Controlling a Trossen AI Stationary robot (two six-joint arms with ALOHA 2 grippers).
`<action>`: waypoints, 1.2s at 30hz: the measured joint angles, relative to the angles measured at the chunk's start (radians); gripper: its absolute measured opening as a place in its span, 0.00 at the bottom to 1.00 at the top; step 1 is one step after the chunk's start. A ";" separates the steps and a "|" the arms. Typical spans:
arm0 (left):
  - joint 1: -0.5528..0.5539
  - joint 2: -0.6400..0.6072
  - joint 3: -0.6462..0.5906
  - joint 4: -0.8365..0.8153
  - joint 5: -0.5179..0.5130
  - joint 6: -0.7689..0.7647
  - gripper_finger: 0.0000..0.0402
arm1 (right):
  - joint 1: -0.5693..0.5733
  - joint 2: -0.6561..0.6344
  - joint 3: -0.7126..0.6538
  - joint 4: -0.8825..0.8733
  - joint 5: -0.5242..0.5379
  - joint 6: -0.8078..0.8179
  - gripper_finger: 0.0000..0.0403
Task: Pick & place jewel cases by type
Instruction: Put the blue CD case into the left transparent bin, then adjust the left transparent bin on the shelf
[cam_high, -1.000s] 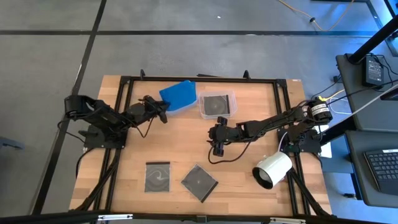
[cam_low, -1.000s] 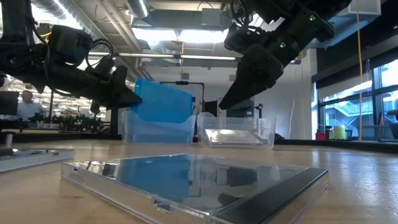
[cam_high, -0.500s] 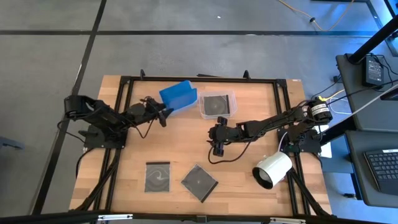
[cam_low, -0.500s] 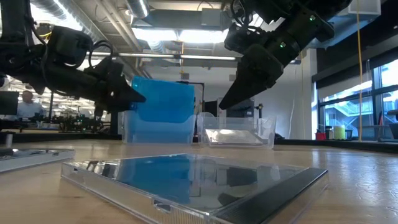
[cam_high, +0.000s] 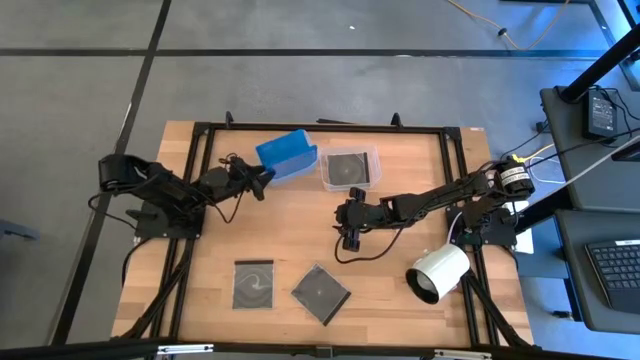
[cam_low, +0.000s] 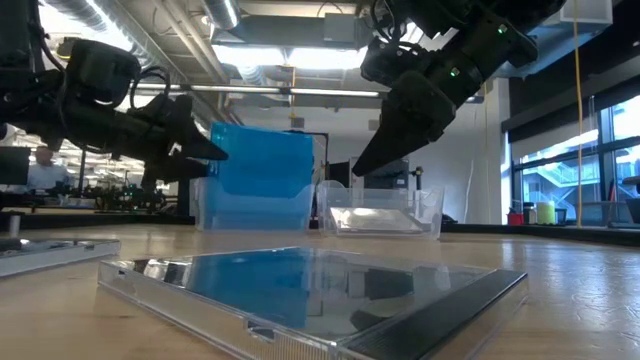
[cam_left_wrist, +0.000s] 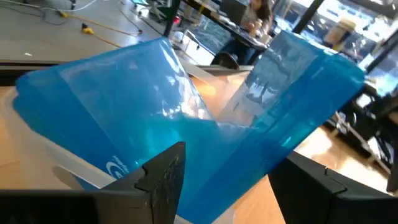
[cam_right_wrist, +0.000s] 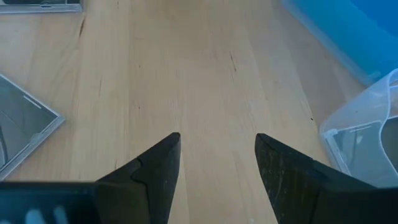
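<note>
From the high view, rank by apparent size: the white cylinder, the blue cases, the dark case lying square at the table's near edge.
1. Blue cases, the largest patch, though they stand tilted in their tub.
2. and 3. White cylinder and dark case: too alike to rank.

Both arms are dark, near-black jointed links with thin black cables looping along them. The right arm (cam_high: 420, 205) has a silver cylindrical joint and yellow wiring at its base. Small green lights glow on its wrist housing (cam_low: 455, 70).
</note>
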 joint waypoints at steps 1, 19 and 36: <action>0.000 -0.003 0.000 0.001 -0.008 -0.007 0.53 | 0.000 0.000 0.000 0.000 0.000 0.000 0.52; 0.000 -0.107 0.000 0.011 -0.344 -0.014 0.53 | 0.000 0.000 0.000 0.000 0.000 0.000 0.52; 0.000 -0.110 0.002 -0.362 -0.408 -0.175 0.53 | 0.000 0.001 0.000 0.000 0.000 0.000 0.52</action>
